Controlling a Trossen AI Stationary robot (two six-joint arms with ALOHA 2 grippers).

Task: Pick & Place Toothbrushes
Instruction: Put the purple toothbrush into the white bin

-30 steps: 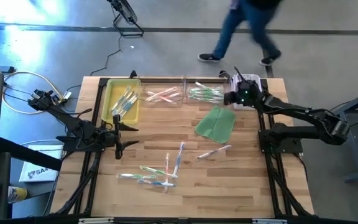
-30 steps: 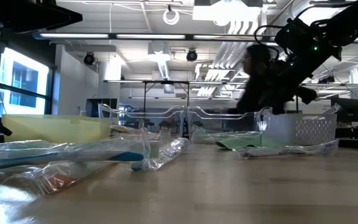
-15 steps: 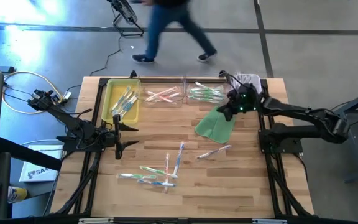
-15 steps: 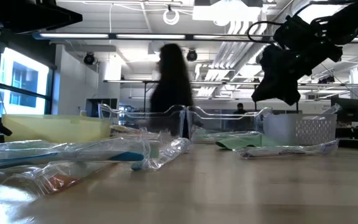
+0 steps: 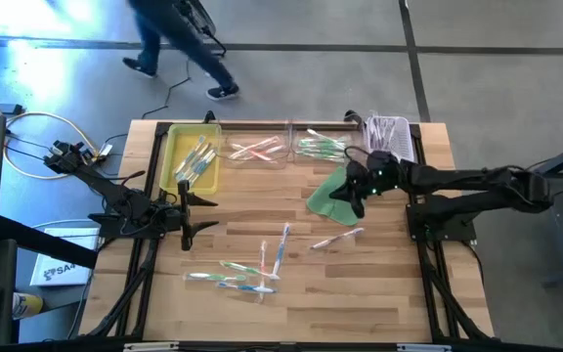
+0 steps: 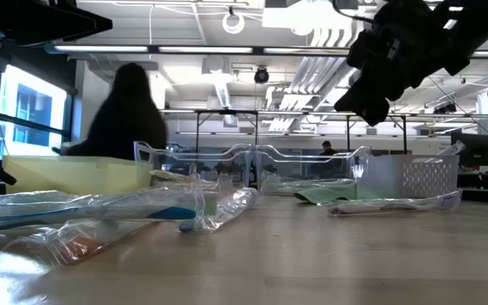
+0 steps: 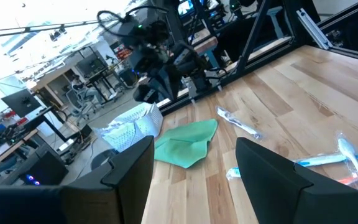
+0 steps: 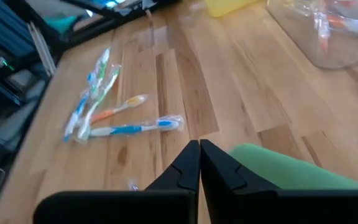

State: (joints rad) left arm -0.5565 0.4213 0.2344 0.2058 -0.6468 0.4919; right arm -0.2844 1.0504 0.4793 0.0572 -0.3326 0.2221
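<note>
Wood tabletop holds the loose toothbrushes [image 5: 262,262] mid-table, probably light and slick in wrappers, so I'd pinch mid-handle; my right gripper [image 5: 356,203] is pressed together, empty, above the cloth [image 5: 330,196].

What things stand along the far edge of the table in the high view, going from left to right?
Yellow tray → clear tray with pink toothbrushes → clear tray with green toothbrushes → white basket. The right claw, shut, hangs over the green cloth, nearer than that row.

Glossy clear-wrapped toothbrushes [image 5: 247,269], matt green cloth [image 5: 332,197], smooth wooden table [image 5: 379,284].
</note>
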